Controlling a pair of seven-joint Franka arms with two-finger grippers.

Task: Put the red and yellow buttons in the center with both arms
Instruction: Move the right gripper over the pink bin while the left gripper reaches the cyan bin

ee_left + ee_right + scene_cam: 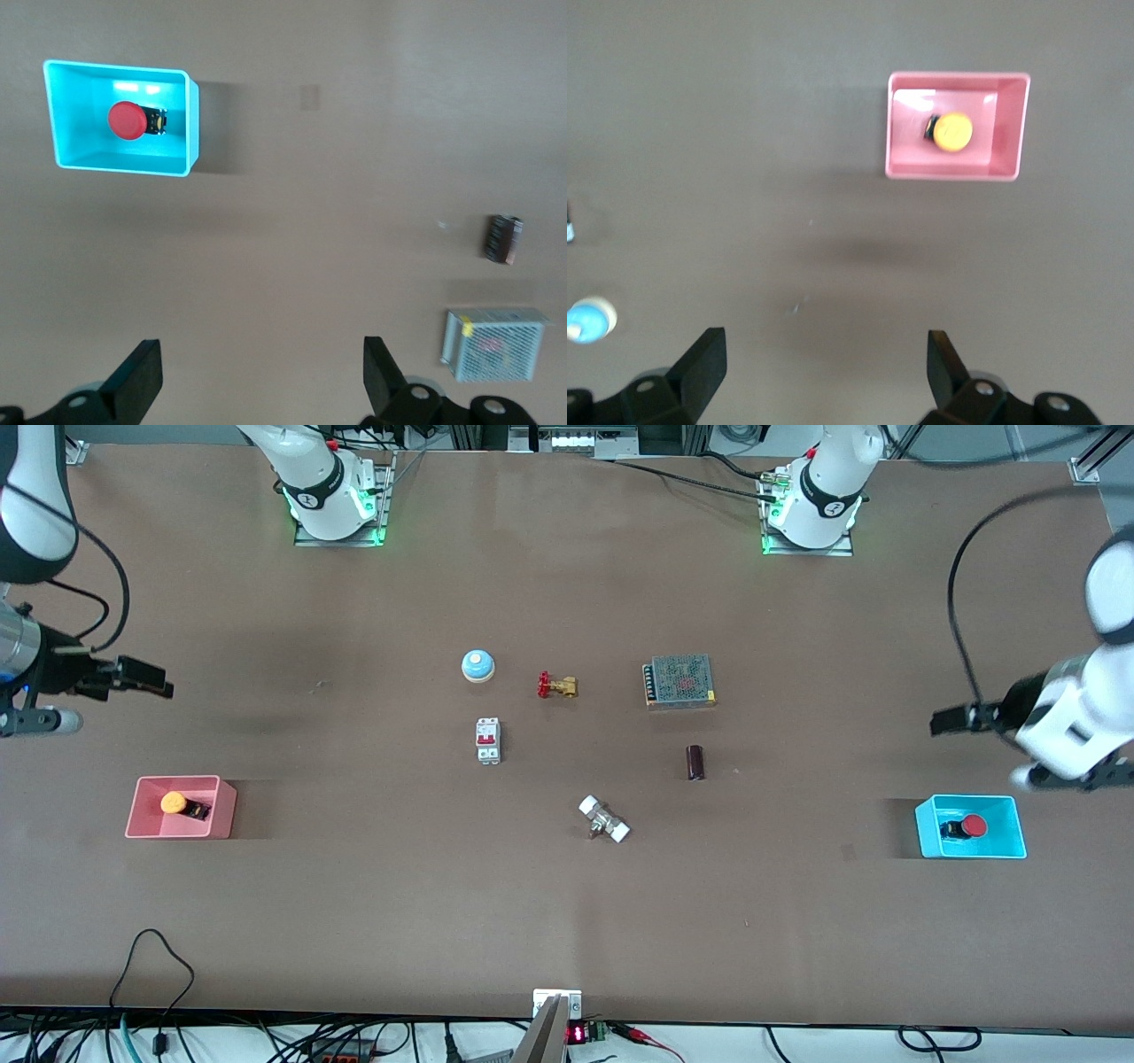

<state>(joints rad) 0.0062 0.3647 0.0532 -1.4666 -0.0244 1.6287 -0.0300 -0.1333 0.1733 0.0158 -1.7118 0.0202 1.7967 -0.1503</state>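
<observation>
The yellow button (174,803) lies on its side in the pink bin (142,825) at the right arm's end of the table. The red button (973,826) lies in the cyan bin (927,841) at the left arm's end. My right gripper (152,682) hangs open and empty over bare tabletop, apart from the pink bin. My left gripper (950,720) hangs open and empty over bare tabletop, apart from the cyan bin. The right wrist view shows the yellow button (953,132) ahead of the open right gripper (827,367). The left wrist view shows the red button (127,120) ahead of the open left gripper (263,372). The center (580,753) is bare brown tabletop.
Around the center stand a blue-and-white dome (477,665), a brass valve with a red handle (556,685), a white circuit breaker (488,740), a metal mesh power supply (679,681), a dark cylinder (695,763) and a white-ended fitting (604,819).
</observation>
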